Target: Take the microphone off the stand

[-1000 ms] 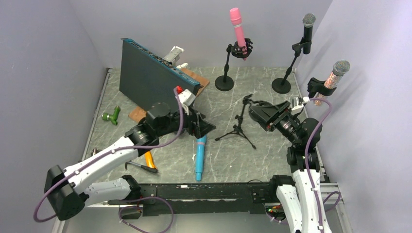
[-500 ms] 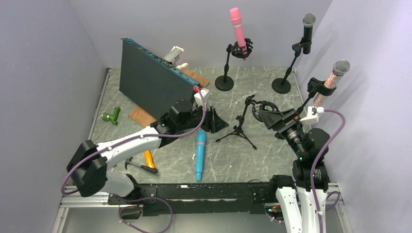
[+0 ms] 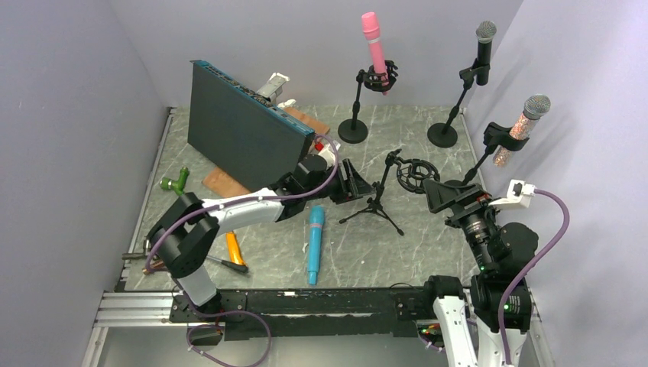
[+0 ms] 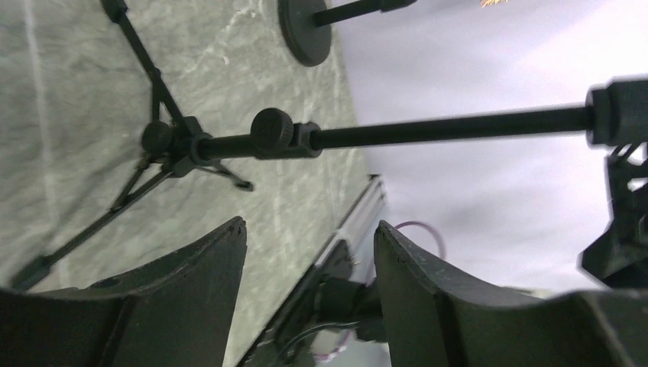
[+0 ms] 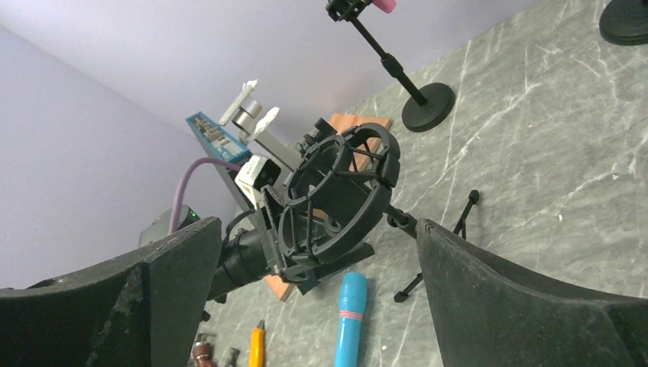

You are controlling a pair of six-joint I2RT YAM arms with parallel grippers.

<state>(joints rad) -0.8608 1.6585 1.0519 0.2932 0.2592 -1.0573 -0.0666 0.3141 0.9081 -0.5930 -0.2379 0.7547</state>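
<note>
The blue microphone (image 3: pixel 313 245) lies flat on the table, free of the tripod stand (image 3: pixel 377 200), whose shock mount ring (image 3: pixel 413 173) is empty. My left gripper (image 3: pixel 361 184) is open just left of the stand's pole, apart from it. In the left wrist view the pole (image 4: pixel 443 128) crosses above the open left gripper (image 4: pixel 309 229), with nothing between the fingers (image 4: pixel 202 287). My right gripper (image 3: pixel 442 195) stands wide open to the right of the ring. The right wrist view shows the ring (image 5: pixel 340 199) and the blue microphone (image 5: pixel 351 321) beyond the empty right gripper (image 5: pixel 319 224).
A pink microphone (image 3: pixel 374 44), a black one (image 3: pixel 484 47) and a glittery one (image 3: pixel 522 122) sit in other stands at the back and right. A dark upright panel (image 3: pixel 241 126) stands back left. A green toy (image 3: pixel 176 182), an orange-handled tool (image 3: pixel 234 249) and a hammer (image 3: pixel 218 262) lie at left.
My left arm has stretched right, bringing its gripper beside the tripod stand. My right gripper has opened wide and drawn back from the shock mount. The blue microphone has stayed put.
</note>
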